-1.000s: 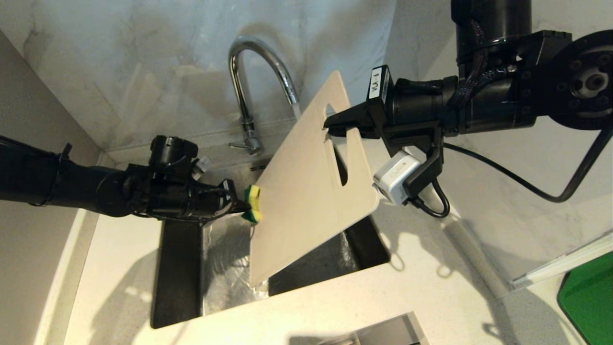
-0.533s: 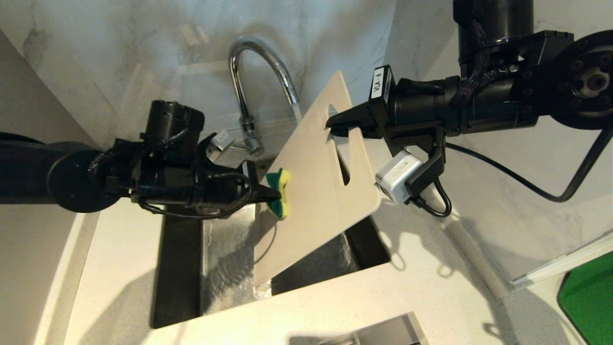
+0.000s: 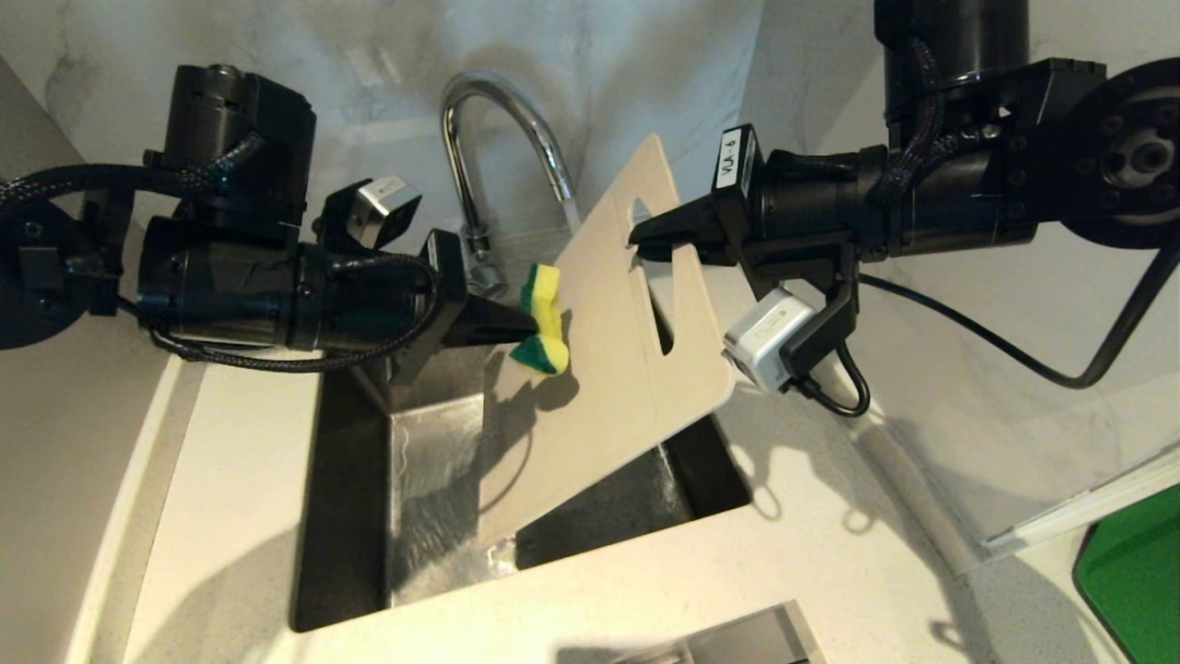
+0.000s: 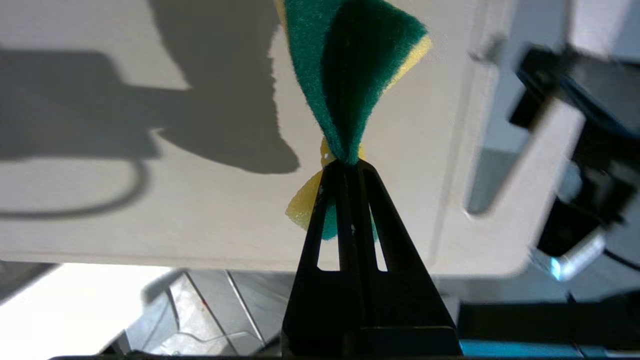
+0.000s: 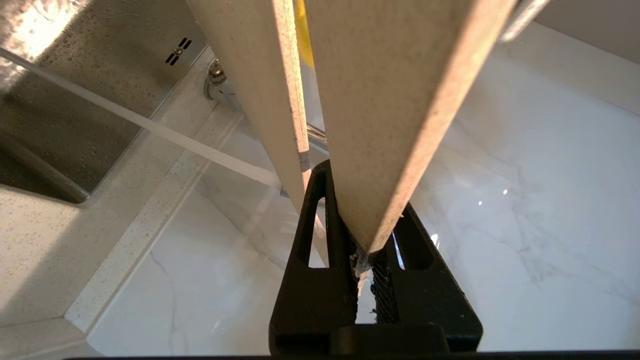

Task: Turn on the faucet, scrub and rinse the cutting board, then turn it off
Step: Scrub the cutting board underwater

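left hand (image 3: 530,325) level, sponge (image 3: 542,318) against cutting board (image 3: 599,369)

A pale speckled countertop (image 3: 230,516) carries a sunken steel sink (image 3: 433,498), with a green mat (image 3: 1134,572) at its right edge

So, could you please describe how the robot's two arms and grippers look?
Both arms are matte black with braided cables. The left gripper and right gripper have tapered black fingers with slotted cut-outs. The right one carries a white "VLA-6" label, a silver-white camera block and a black cable.
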